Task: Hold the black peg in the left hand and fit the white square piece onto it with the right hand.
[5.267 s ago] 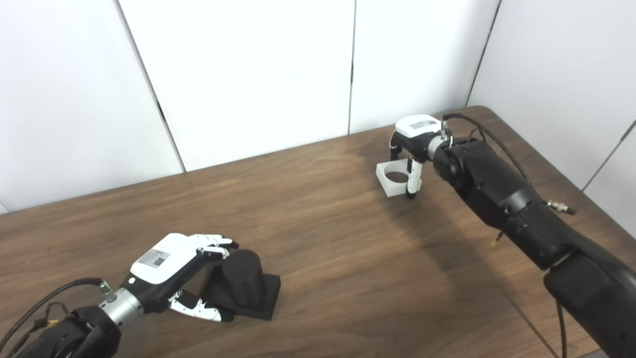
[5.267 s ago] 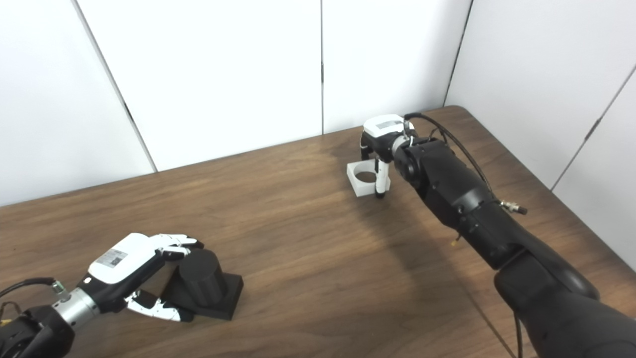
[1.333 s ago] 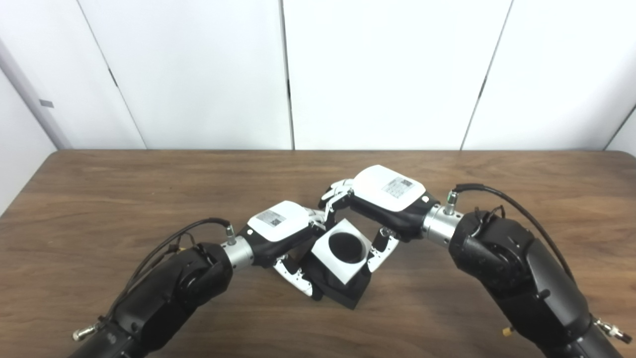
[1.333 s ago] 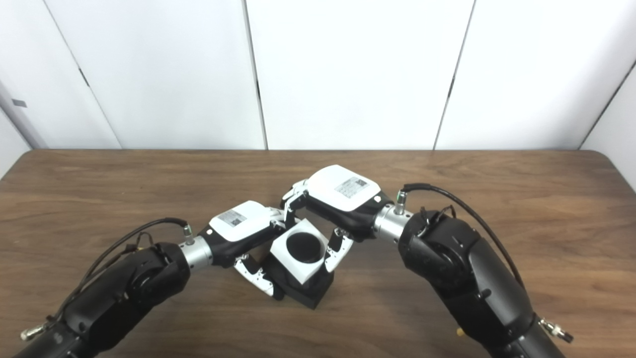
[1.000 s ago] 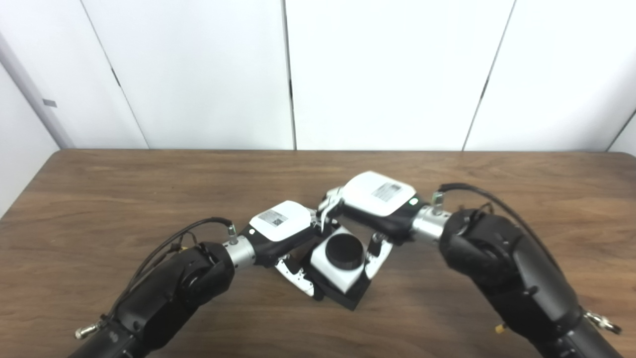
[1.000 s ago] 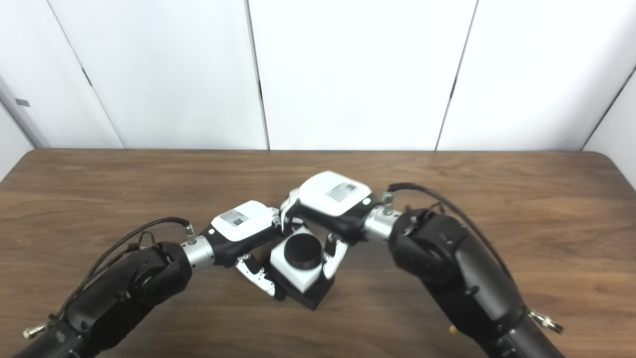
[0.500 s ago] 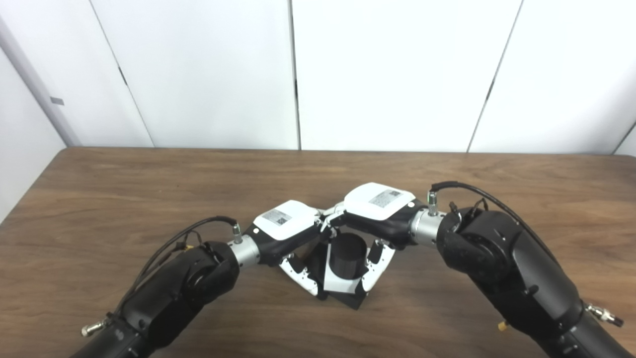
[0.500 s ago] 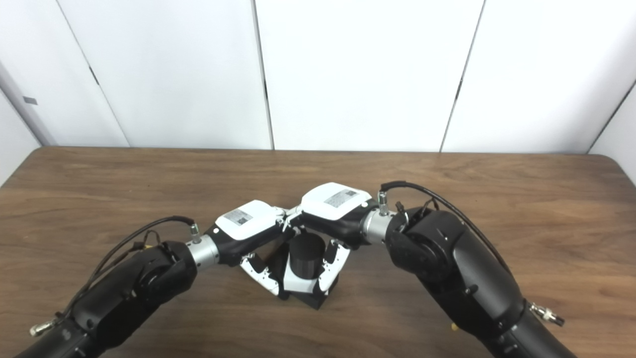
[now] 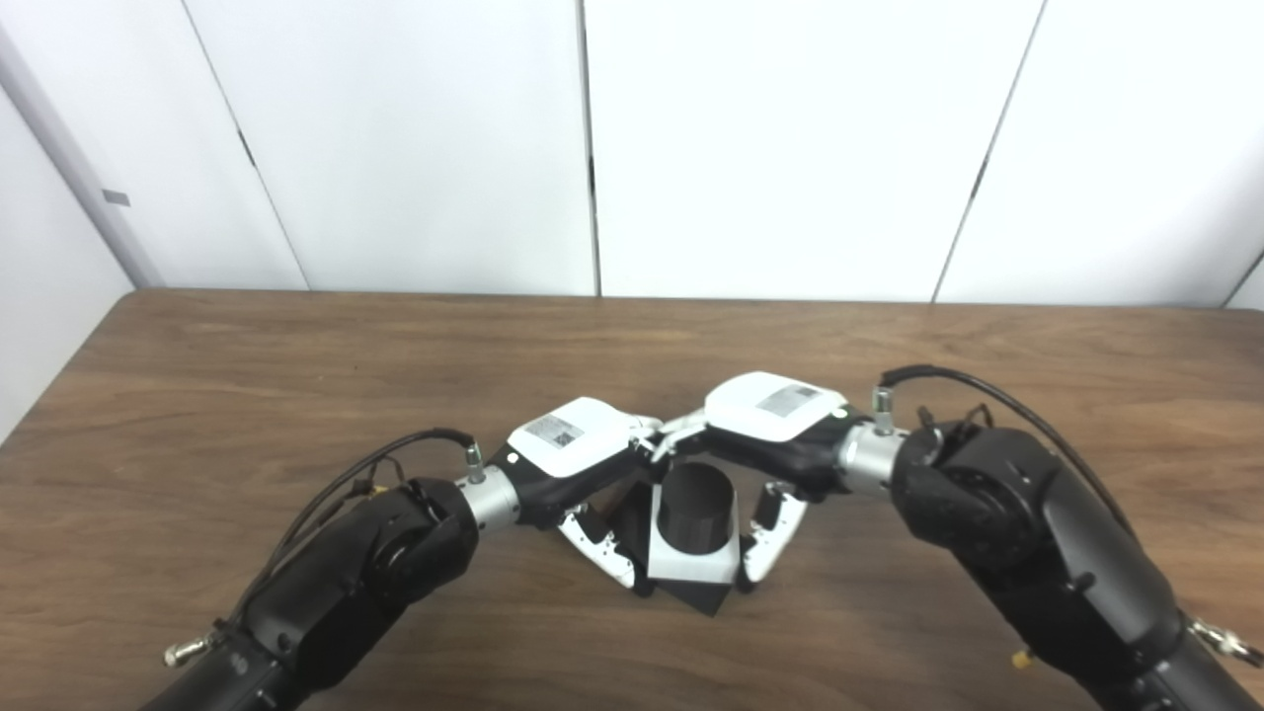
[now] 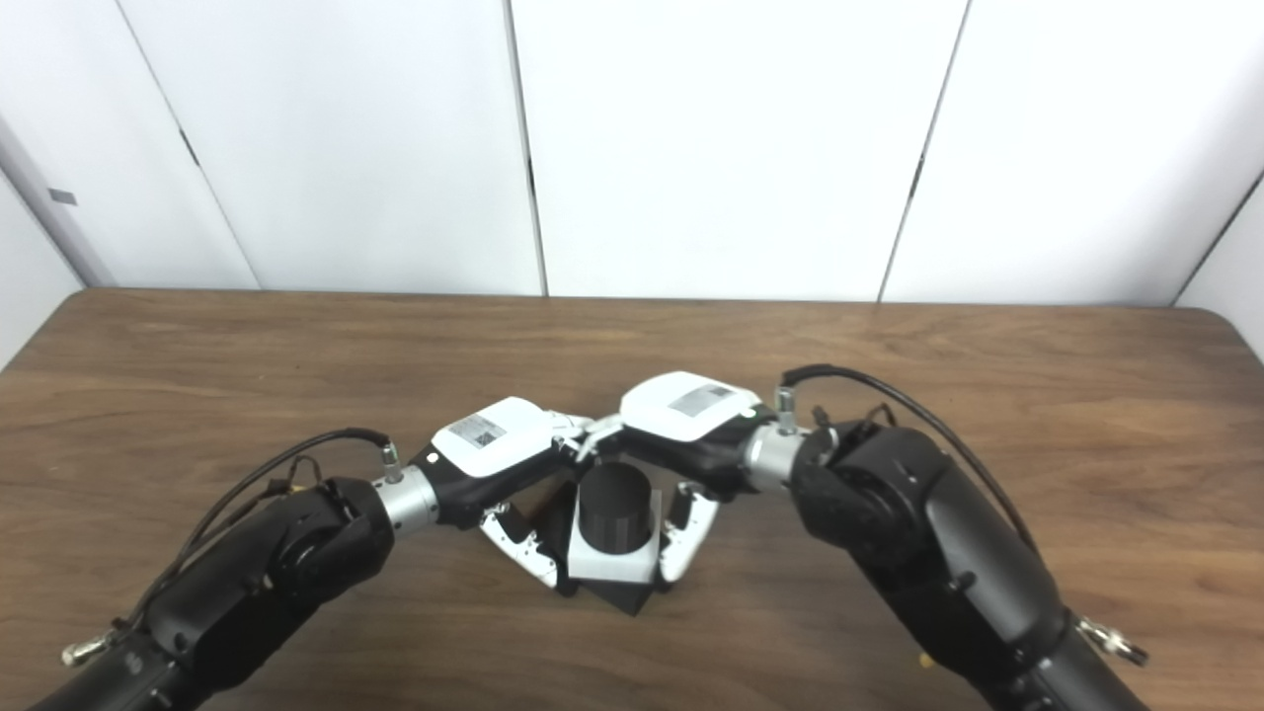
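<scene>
The black peg (image 9: 696, 506) stands upright on its square black base (image 9: 707, 596) at the table's front middle. The white square piece (image 9: 691, 566) sits around the foot of the peg, flat on the base. My left hand (image 9: 578, 449) is shut on the peg's base from the left, thumb in front and fingers behind. My right hand (image 9: 775, 413) arches over from the right. Its thumb (image 9: 765, 548) stands a narrow gap off the white piece's right side, and its fingers (image 9: 681, 434) lie behind the peg. It holds nothing.
The brown wooden table (image 9: 296, 355) stretches to both sides, with white wall panels behind it. A black cable (image 9: 375, 469) loops off my left wrist and another (image 9: 987, 395) off my right wrist.
The white piece has slid down the peg onto the base and squared up. My right hand has shifted slightly right and its thumb has come off the piece. The left hand has stayed put.
</scene>
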You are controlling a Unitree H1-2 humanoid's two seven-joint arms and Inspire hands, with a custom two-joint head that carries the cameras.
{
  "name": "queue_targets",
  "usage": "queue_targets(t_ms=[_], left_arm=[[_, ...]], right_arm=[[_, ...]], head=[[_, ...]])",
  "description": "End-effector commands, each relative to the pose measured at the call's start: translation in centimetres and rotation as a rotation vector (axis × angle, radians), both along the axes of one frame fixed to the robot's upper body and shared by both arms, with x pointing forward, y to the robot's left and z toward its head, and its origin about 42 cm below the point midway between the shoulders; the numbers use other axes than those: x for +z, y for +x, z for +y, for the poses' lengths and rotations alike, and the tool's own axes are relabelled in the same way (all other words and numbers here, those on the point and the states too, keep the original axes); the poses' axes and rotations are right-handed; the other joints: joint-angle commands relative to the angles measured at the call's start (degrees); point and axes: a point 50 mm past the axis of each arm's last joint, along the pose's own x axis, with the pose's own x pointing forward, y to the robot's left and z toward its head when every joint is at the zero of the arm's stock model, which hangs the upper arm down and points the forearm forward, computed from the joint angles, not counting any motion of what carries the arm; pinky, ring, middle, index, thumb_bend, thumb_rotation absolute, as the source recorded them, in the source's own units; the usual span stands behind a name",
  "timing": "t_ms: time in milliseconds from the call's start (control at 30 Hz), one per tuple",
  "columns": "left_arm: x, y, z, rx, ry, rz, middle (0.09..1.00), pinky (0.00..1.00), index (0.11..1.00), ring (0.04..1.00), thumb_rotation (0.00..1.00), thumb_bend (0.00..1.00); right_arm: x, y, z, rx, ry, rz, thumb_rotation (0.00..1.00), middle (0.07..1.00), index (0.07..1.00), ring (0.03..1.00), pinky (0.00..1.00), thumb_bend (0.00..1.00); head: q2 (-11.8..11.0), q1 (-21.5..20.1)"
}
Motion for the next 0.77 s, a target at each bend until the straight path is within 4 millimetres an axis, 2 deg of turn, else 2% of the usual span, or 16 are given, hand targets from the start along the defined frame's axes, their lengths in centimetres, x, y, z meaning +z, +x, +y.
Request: queue_targets(t_ms=[0, 200, 333, 567, 733], left_arm=[[-3.9, -2.3, -0.1, -0.045, 0.163, 0.126, 0.87, 0.87, 0.493, 0.908, 0.08, 0.52], [-3.9, -2.3, 0.1, -0.043, 0.164, 0.117, 0.867, 0.88, 0.493, 0.914, 0.08, 0.52], [-3.9, -2.4, 0.3, -0.044, 0.159, 0.11, 0.86, 0.86, 0.492, 0.903, 0.08, 0.52], [-3.9, -2.4, 0.5, -0.043, 0.156, 0.112, 0.855, 0.86, 0.492, 0.895, 0.08, 0.52], [-3.9, -2.3, 0.8, -0.04, 0.157, 0.115, 0.855, 0.86, 0.492, 0.891, 0.08, 0.52]], right_arm=[[2.7, 0.4, -1.6, -0.046, 0.051, -0.077, 0.15, 0.867, 0.768, 0.86, 0.73, 0.84], [4.6, 0.4, -5.9, -0.165, 0.161, -0.15, 0.08, 0.85, 0.747, 0.824, 0.69, 0.8], [4.8, 0.0, -8.3, -0.24, 0.223, -0.177, 0.04, 0.835, 0.741, 0.805, 0.67, 0.79], [2.3, -1.5, -10.9, -0.375, 0.354, -0.211, 0.0, 0.786, 0.732, 0.739, 0.58, 0.78], [0.4, -2.4, -11.7, -0.488, 0.484, -0.234, 0.0, 0.758, 0.714, 0.719, 0.59, 0.77]], head=[[0.1, 0.0], [0.2, -0.2], [0.3, -0.5], [0.4, -1.0], [0.5, -1.2]])
